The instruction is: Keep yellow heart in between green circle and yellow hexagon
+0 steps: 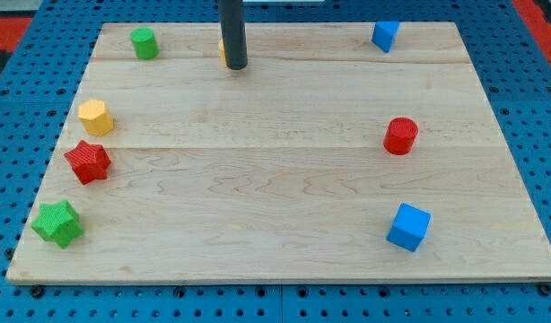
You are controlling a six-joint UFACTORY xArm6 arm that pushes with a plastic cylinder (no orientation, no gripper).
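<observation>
My tip (236, 66) is hiding most of the yellow heart (222, 52) near the worktop's (284, 179) top edge, right of the green circle (144, 43), probably sliding lightly if pushed broadside toward the yellow hexagon (95, 117); no hand is showing.

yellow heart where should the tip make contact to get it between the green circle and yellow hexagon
I can only push. Meet the yellow heart on its right side, coming from the view's right; my tip sits there, hiding most of it. The gap between green circle and yellow hexagon lies left and lower.
</observation>
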